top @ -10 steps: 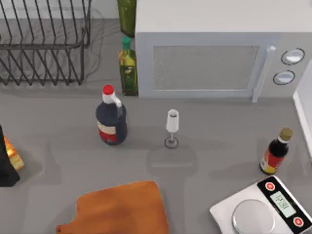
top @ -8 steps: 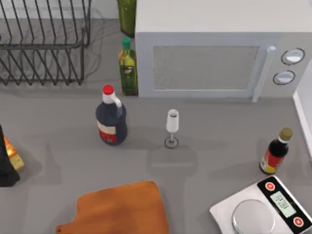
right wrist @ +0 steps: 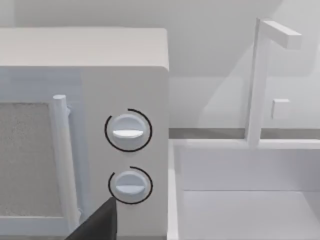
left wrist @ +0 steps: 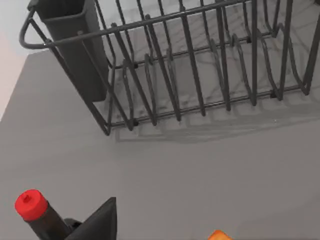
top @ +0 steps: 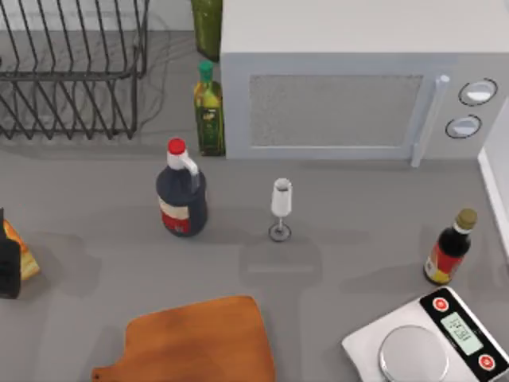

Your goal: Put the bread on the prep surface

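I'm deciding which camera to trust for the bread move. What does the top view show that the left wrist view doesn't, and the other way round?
Top view alone: the wooden cutting board at the front, the microwave, the wine glass, the white scale, the green bottle, and the left gripper at the left edge against the bread.

Left wrist view alone: the dark cutlery cup on the rack's corner.

Both: the wire dish rack, the red-capped dark bottle, and the bread, just an orange sliver in the wrist view.
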Controlling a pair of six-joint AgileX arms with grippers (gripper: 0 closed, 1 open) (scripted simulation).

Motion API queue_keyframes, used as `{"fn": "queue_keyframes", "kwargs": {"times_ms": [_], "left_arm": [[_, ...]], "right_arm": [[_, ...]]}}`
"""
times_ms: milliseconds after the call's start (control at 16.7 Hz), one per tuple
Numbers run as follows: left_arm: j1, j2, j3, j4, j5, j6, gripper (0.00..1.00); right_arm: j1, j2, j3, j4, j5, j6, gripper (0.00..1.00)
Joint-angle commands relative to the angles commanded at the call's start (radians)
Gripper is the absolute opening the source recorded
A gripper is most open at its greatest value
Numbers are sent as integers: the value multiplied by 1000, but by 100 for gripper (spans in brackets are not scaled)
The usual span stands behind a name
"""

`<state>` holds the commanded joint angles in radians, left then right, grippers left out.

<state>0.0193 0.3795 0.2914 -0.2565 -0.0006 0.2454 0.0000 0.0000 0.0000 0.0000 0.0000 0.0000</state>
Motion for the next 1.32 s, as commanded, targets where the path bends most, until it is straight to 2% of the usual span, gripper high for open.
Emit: {"fn": "queue_keyframes", "kwargs": {"times_ms": [480,720,960,1320], "left_arm": [[30,812,499,-415,0,393,100],[43,1149,711,-593,1,559,100],[52,1333,850,-712,1,672,100],[54,1364,880,-741,1,699,100]], "right_arm": [[0,0,0,0,0,0,100],[0,0,0,0,0,0,100],[0,0,0,0,0,0,100],[0,0,0,0,0,0,100]]}}
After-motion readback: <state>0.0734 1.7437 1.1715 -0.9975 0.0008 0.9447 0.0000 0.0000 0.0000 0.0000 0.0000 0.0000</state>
